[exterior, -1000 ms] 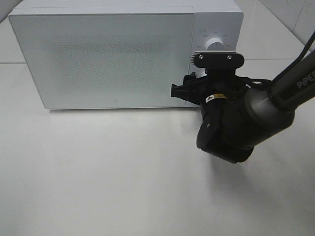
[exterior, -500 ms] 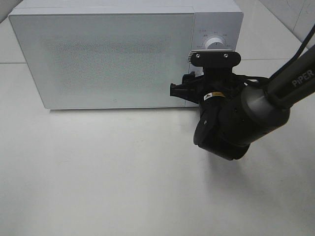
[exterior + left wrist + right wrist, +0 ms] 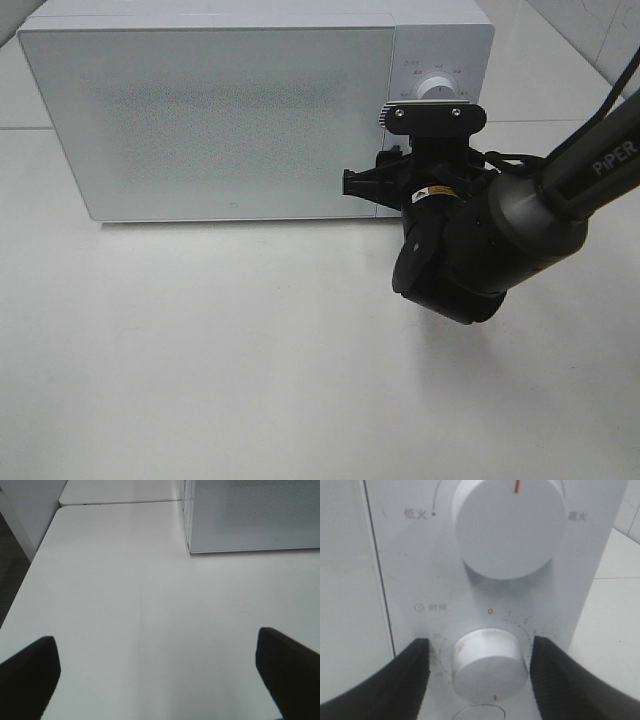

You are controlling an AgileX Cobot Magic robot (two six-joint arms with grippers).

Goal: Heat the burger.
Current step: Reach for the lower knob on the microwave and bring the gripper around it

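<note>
The burger is out of view. The white microwave (image 3: 200,110) stands at the back of the table with its door closed. My right arm (image 3: 450,230) reaches to the control panel at the microwave's right end. In the right wrist view, my right gripper (image 3: 480,652) is open, with one black finger on each side of the lower timer knob (image 3: 487,662). One finger is close against the knob and a small gap shows at the other. The upper power knob (image 3: 507,525) sits above it. My left gripper (image 3: 160,680) hangs open over bare table, holding nothing.
The white tabletop (image 3: 200,350) stretches in front of the microwave. In the left wrist view the microwave's corner (image 3: 250,515) is ahead, and the table's edge (image 3: 30,565) drops to a dark floor.
My right wrist has shifted slightly left and closer to the control panel. The microwave has not moved.
</note>
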